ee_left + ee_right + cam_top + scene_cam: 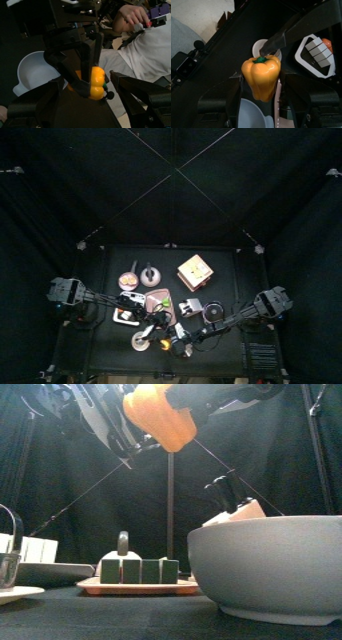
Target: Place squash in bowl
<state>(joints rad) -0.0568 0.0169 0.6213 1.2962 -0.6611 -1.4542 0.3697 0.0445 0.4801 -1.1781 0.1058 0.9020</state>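
Glossy orange plastic squash (260,76) aloft between the wide-set jaws of the right gripper (260,80), beside the white round bowl (274,568); left gripper (87,107) open, empty.

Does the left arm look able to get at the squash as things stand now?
Probably yes. The squash hangs in the air, gripped by the right end effector. The left end effector faces it closely with its jaws wide apart, and nothing stands between them.
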